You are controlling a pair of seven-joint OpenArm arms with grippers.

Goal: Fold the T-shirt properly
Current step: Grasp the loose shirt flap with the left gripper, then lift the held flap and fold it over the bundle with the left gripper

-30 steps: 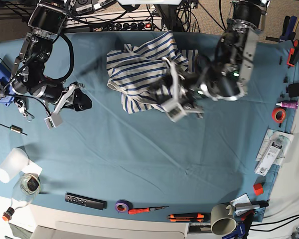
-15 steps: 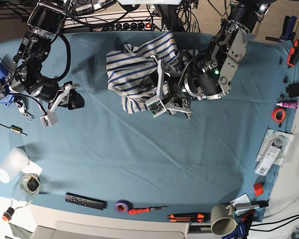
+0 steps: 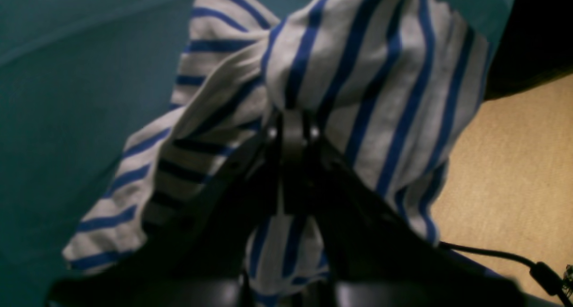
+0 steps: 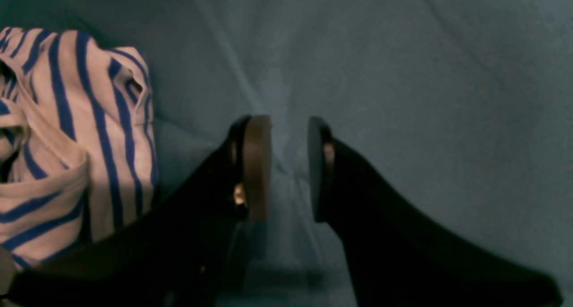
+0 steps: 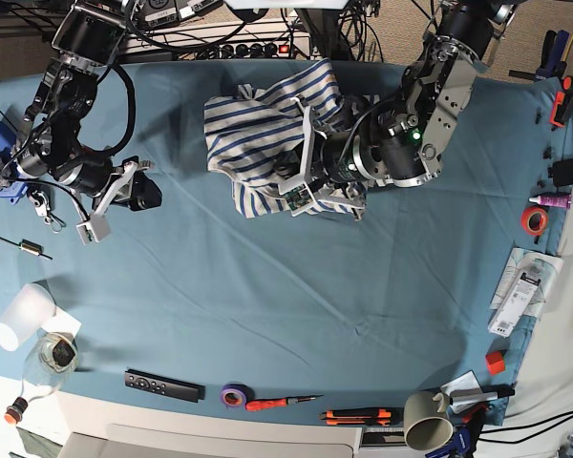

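The T-shirt (image 5: 263,129), white with thin blue stripes, lies crumpled at the back middle of the teal table cloth (image 5: 296,296). My left gripper (image 5: 294,181) sits at the shirt's near right edge. In the left wrist view the left gripper (image 3: 291,119) is shut on a bunched fold of the T-shirt (image 3: 358,74), which drapes over the fingertips. My right gripper (image 5: 95,221) hovers over bare cloth at the left, well apart from the shirt. In the right wrist view the right gripper (image 4: 288,164) is open and holds nothing, with the T-shirt (image 4: 67,141) off to its left.
Along the front edge lie a black remote (image 5: 162,385), a purple tape roll (image 5: 233,394), a red screwdriver (image 5: 282,402) and a mug (image 5: 423,420). A plastic cup (image 5: 24,317) and a glass bottle (image 5: 48,363) stand at front left. A power strip (image 5: 258,48) runs behind the shirt.
The left gripper has moved in over the shirt's edge and closed on a fold of it. The right arm drew back slightly to the left and stays open.
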